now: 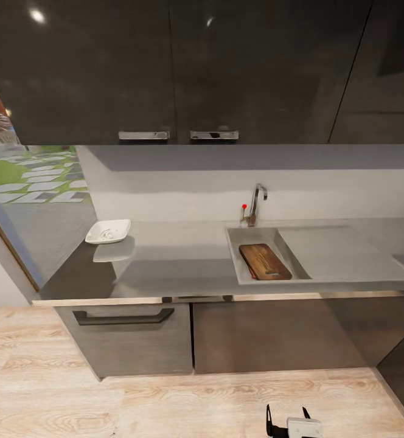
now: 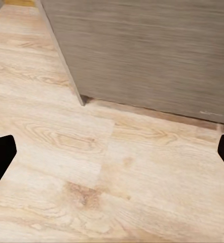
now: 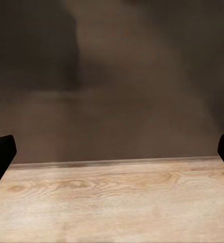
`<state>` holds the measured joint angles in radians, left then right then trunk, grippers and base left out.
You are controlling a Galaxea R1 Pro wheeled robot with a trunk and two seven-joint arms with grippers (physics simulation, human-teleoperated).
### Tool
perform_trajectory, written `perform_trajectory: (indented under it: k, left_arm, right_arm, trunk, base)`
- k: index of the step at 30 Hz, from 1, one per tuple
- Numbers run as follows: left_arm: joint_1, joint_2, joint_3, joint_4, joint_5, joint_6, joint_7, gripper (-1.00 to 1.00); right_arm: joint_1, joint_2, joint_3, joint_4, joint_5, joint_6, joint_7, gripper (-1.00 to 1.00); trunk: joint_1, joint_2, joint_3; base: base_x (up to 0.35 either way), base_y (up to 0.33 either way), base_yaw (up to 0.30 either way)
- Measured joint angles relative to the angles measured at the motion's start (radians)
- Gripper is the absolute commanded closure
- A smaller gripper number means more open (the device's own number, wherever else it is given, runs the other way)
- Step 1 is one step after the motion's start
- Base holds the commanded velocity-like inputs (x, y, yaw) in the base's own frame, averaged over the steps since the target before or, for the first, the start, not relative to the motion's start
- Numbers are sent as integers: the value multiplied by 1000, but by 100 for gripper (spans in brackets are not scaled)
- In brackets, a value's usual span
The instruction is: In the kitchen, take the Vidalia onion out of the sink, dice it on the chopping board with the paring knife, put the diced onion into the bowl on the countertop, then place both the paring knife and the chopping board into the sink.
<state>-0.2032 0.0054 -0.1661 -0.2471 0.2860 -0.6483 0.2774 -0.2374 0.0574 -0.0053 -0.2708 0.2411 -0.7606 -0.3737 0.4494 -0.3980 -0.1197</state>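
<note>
Brown chopping board point(image 1: 264, 261) was seen lying in the sink point(image 1: 254, 234), the bowl point(image 1: 108, 231) far left on the countertop point(image 1: 177, 261); a thin red strip at its left edge was possibly the paring knife. Both grippers' jaws point(image 2: 112, 152) point(image 3: 112, 152) were spread wide, empty.

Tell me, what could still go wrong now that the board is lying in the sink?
The chopping board lies flat in the sink. The bowl sits near the countertop corner, where a passing arm could nudge it off. Both grippers hang open near the floor.

the chopping board point(image 1: 264, 261) lies in the sink point(image 1: 238, 255), the bowl point(image 1: 107, 231) on the countertop point(image 1: 177, 255) well to its left, all far ahead of both wide-spread jaws, which face floor point(image 2: 91, 192) and cabinet fronts point(image 2: 142, 50).
</note>
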Motion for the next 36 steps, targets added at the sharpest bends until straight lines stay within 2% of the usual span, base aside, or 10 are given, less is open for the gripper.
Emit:
perform_trajectory:
  k: [14,19,22,25,28,36]
  left_arm:
    - [0,0,0,35,4,-6,0,-100]
    - [0,-15,2,148,8,-5,-1,-100]
    - [0,-17,3,253,9,-4,-1,-100]
    - [1,-14,2,302,11,0,1,-100]
    - [1,-9,1,319,12,2,4,-100]
    - [1,-10,1,320,12,2,4,-100]
  right_arm:
    - [0,2,-1,4,-1,0,-2,-100]
    - [0,3,-2,8,-2,6,-3,-100]
    - [1,-1,-3,77,-2,7,-2,-100]
    - [1,-10,-3,142,-1,7,-2,-100]
    - [1,-3,-1,202,-2,8,-4,-100]
    - [0,-9,-3,216,-1,8,-4,-100]
  trunk:
    - [0,0,0]
    - [0,0,0]
    - [0,0,0]
    - [0,0,0]
    - [0,0,0]
    - [0,0,0]
  base:
    - [0,0,0]
    - [0,0,0]
    - [0,0,0]
    - [0,0,0]
    - [0,0,0]
    - [0,0,0]
